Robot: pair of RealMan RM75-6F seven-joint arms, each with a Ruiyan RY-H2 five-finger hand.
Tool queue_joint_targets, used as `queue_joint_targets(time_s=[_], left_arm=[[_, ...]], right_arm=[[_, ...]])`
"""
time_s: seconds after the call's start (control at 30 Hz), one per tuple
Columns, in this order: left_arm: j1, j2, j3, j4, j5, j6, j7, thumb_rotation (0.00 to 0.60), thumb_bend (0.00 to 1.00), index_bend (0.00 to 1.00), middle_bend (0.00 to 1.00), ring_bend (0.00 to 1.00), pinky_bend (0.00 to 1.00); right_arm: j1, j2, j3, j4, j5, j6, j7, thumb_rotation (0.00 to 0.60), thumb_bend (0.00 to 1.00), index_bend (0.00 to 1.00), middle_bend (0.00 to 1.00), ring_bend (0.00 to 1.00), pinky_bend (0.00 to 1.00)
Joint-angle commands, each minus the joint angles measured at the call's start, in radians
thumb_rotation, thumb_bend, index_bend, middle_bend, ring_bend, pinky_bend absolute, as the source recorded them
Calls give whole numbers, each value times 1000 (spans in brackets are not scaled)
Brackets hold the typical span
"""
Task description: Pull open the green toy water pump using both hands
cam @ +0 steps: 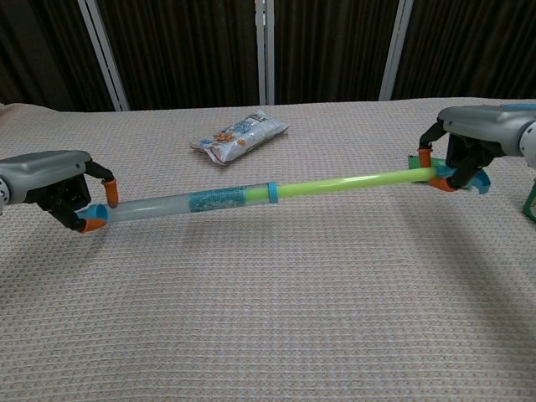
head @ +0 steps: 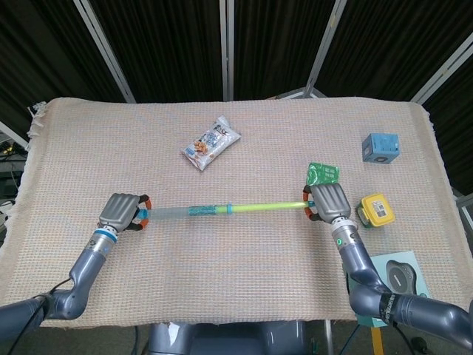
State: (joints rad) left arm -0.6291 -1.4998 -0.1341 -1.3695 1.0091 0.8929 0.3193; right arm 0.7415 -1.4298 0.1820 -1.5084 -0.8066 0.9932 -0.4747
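The green toy water pump (head: 222, 209) (cam: 251, 193) stretches across the middle of the table, held a little above the cloth. Its pale barrel with a teal label (cam: 209, 198) lies on the left, and the bright green plunger rod (cam: 352, 181) is drawn far out to the right. My left hand (head: 122, 213) (cam: 59, 186) grips the barrel's end. My right hand (head: 329, 201) (cam: 469, 142) holds the rod's handle end, which is hidden under its fingers.
A snack packet (head: 212, 142) lies at the back centre. Near my right hand are a green sachet (head: 323, 174), a yellow box (head: 377, 211) and a blue cube (head: 380, 148). A teal product box (head: 395, 277) sits at the front right corner.
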Motion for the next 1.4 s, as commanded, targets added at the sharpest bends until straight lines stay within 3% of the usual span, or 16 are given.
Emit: queue_joint_targets(time_s=[0.03,0.77,0.87,0.93,1.0,1.07,1.1,1.27,1.33,1.4], left_arm=[[10,15,6,14,1,-2,-20,600,511,743,919,864,1000],[42,53,18,98,28,-20,-120,600,513,744,919,864,1000],[43,52,19,104,34,-21,-130,600,501,723,919,864,1000],[44,51,20,107,42,-21,-137,600,413,611,919,864,1000],[45,50,21,110,49,-24,-148,600,196,332,917,864,1000],[45,51,23,114,53,-31,-156,600,32,71,899,857,1000],[45,52,24,115,54,-34,-157,600,9,24,887,851,1000],[52,59,22,111,65,-27,-179,600,0,0,709,748,943],[61,75,20,92,77,-11,-193,600,0,0,548,634,835],[74,99,15,59,93,17,-213,600,0,0,359,469,660]], right_arm=[[-8,17,2,1,-4,1,13,600,508,715,1000,1000,1000],[-22,59,6,-20,-10,16,10,600,506,710,1000,1000,1000],[-22,56,5,-19,-9,14,10,600,480,664,1000,1000,1000],[-22,55,2,-18,-12,10,12,600,274,447,1000,1000,1000],[-22,56,-1,-18,-12,0,15,600,67,212,1000,1000,1000],[-22,58,-4,-18,-12,-11,19,600,0,69,1000,1000,1000],[-22,58,-5,-17,-13,-12,20,600,0,28,1000,1000,1000],[-30,53,-14,-8,-35,-9,33,600,0,0,984,1000,1000],[-38,60,-16,-19,-46,3,41,600,0,0,970,993,1000],[-53,75,-13,-42,-70,26,61,600,0,0,934,961,1000]])
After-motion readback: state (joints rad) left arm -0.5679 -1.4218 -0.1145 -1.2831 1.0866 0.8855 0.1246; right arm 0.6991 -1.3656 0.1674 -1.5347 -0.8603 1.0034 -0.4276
